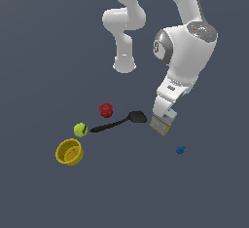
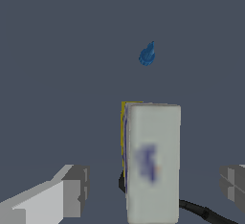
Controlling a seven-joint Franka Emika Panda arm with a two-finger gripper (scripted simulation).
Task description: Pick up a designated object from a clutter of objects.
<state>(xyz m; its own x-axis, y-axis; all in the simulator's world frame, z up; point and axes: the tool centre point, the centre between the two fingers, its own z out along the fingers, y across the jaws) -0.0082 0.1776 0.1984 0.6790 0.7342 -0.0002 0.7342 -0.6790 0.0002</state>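
The carton (image 2: 153, 163) stands on the floor directly below the gripper (image 1: 164, 120), between its two fingers, with the scoop end of the black spatula (image 1: 119, 121) just beside it. In the wrist view one finger (image 2: 72, 189) sits to one side of the carton and the other (image 2: 233, 184) to the other side, each with bare floor showing between pad and cardboard, so the fingers are spread apart and clamp nothing yet.

The carton looks like a light, stiff cardboard box with flat, smooth faces: a white-grey front with a blurred blue-purple print and a yellow strip along one edge. It will probably lift easily but could slip or twist if pinched near a corner. The best hold seems to be across the two flat side faces that face the fingers, around mid-height, with the pads square to the cardboard. The squeeze should be moderate, since a hollow box may dent.

The spatula handle runs away from the carton toward the yellow-green ball (image 1: 80, 129); whether its head touches the carton cannot be told, because the gripper hides that spot. The small blue piece (image 2: 147, 54) lies apart from the carton on the far side from the spatula. The red ball (image 1: 106, 109) and the yellow bowl (image 1: 69, 152) lie well apart from the carton, beyond the spatula.
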